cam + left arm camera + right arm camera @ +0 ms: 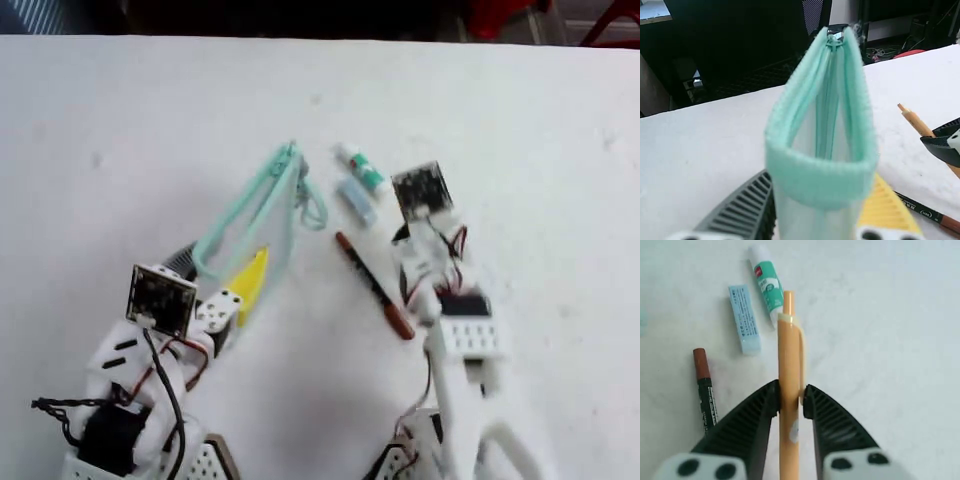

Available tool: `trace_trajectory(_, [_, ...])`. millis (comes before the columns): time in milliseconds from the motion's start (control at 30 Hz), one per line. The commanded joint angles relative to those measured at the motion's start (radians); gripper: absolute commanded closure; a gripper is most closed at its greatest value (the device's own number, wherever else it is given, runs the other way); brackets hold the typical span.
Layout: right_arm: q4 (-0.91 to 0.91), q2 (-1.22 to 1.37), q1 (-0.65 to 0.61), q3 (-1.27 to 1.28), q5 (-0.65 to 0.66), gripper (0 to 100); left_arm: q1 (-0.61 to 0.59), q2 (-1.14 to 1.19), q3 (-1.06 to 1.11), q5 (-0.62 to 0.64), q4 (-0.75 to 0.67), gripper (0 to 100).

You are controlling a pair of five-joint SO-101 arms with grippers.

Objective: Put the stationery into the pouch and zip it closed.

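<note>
The left gripper (821, 187), one finger grey and one yellow, is clamped on the near end of a clear pouch with mint-green trim (822, 150); its zip stands open, and it stretches from the gripper across the middle of the white counter (120, 120) toward the far edge. The right gripper (790, 395) is closed on a slim orange plastic pen (789, 355). Between the pouch and the counter's right edge lie a white-and-green glue stick (360, 167), a pale blue eraser (357, 200) just beside it, and a brown-capped dark marker pen nearer the near edge.
</note>
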Motion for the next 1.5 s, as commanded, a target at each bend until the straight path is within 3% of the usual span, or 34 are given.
trace_trajectory(0, [-0.030,-0.209,0.001,0.066,0.003,98.1,0.001,-0.002,-0.005,-0.002,-0.015,78])
trace_trajectory(267, [0.018,-0.516,-0.004,0.189,0.003,98.1,0.001,-0.002,-0.005,0.000,-0.015,78])
trace_trajectory(533, [0.163,-0.814,-0.104,0.273,0.002,98.1,0.002,-0.001,-0.005,0.002,-0.015,78])
trace_trajectory(767, [0.369,-0.997,-0.219,0.218,-0.095,98.1,0.002,-0.001,-0.005,0.002,-0.015,78])
trace_trajectory(1200, [0.414,-1.001,-0.246,0.012,-0.104,98.1,0.002,-0.001,-0.005,0.002,-0.015,78])
trace_trajectory(1467, [0.406,-0.998,-0.361,-0.178,-0.095,98.1,0.002,-0.001,-0.006,0.005,-0.011,78])
